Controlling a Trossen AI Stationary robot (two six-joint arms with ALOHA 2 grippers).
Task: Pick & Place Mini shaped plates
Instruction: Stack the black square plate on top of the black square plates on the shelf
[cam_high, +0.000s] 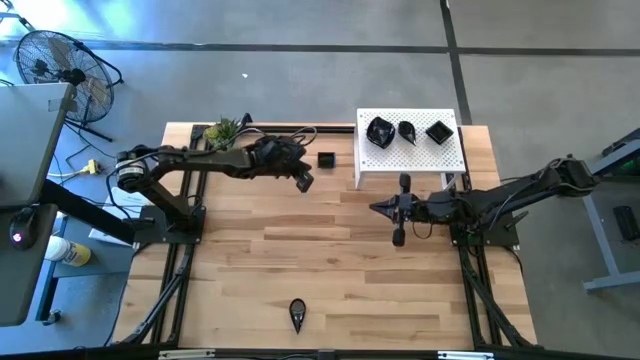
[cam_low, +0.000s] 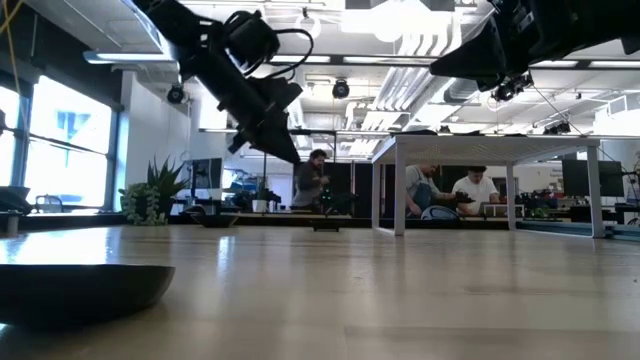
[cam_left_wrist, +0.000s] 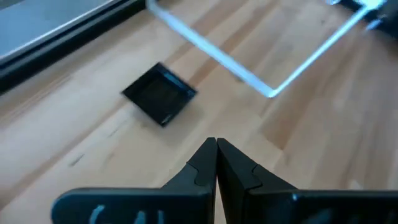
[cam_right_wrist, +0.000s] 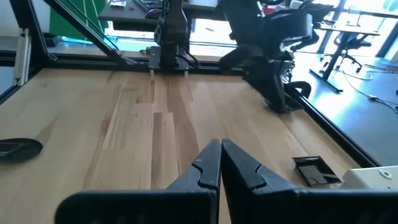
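Black square plate (cam_left_wrist: 160, 94) lies just beyond the left gripper (cam_left_wrist: 216, 163), jaws closed, empty.

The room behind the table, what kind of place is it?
Probably an open-plan office or lab: people sit at desks beyond the wooden table, pipes and strip lights hang from a bare ceiling, and an office chair stands nearby.

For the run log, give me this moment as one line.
left gripper shut, empty, just short of square plate | right gripper shut, empty, mid-table | three plates on white platform | teardrop plate at near edge
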